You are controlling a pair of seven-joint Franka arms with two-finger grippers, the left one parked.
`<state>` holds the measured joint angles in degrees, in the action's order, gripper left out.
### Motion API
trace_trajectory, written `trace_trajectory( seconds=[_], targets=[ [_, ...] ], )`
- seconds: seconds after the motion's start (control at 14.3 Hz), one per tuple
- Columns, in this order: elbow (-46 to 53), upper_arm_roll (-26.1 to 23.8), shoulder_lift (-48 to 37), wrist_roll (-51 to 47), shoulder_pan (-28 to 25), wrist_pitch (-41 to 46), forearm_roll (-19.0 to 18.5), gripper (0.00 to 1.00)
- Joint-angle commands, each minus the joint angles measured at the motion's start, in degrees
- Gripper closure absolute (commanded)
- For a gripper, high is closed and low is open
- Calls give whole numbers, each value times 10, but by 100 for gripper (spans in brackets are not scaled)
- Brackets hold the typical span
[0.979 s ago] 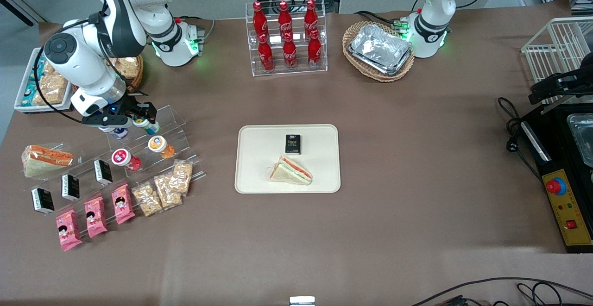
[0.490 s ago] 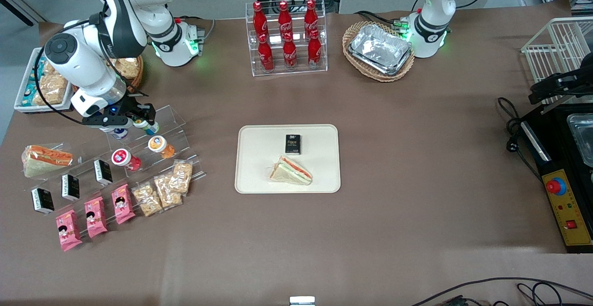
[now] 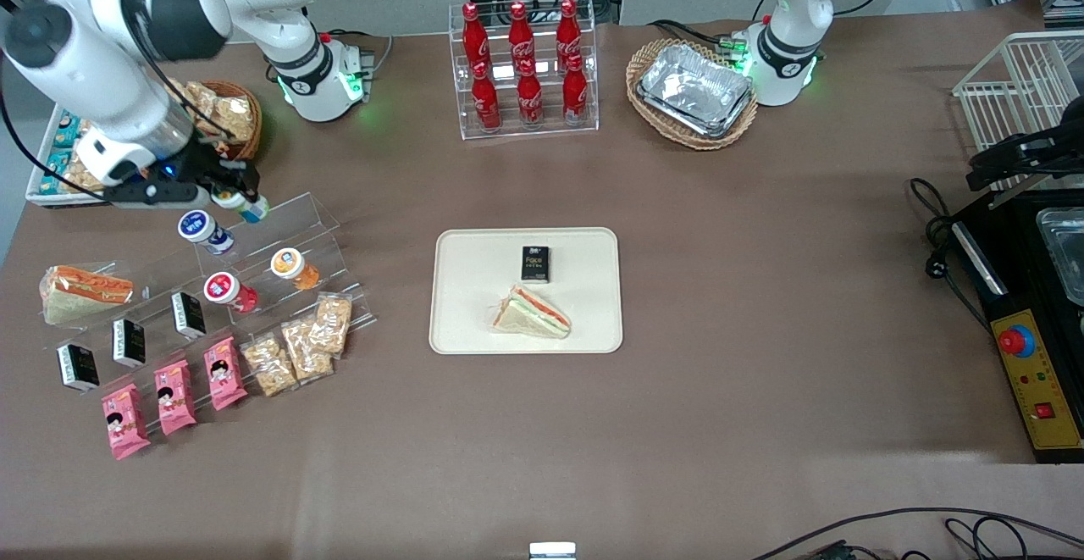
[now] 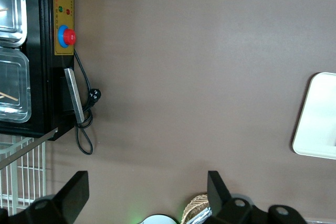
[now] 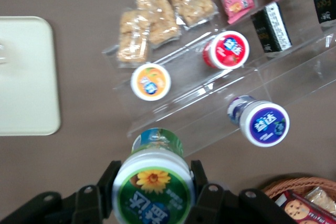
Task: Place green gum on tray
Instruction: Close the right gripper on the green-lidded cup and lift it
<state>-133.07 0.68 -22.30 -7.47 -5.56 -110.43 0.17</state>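
Pinched between the fingers of the right arm's gripper (image 3: pixel 240 202), upper left of frame: small white bottle of green gum (image 3: pixel 243 203) with green-and-white lid, lifted clear above the clear acrylic stepped rack (image 3: pixel 279 263). At centre frame, well apart: cream rectangular tray (image 3: pixel 474 289). Arm raised high, wrist pointing down.

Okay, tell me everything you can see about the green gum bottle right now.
The green gum is a small white bottle with a round green-and-white lid showing a yellow flower, and a blue-green label. The gripper is shut on it just under the lid, holding it lifted above the clear stepped display rack, near the blue-lidded bottle. It is not yet on the tray, which lies toward the middle of the table.
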Motion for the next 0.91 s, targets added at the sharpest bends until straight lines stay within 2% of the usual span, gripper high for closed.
trace_trajectory(
  seconds=[0.0,0.21,0.42,0.84],
  targets=[
    [79,-22,37,-53,-26,58,43,85],
    [103,-58,76,-169,-54,48,44,85],
    [103,-82,95,-245,-77,22,44,85],
    [102,-108,196,-382,-139,-93,39,87]
  ],
)
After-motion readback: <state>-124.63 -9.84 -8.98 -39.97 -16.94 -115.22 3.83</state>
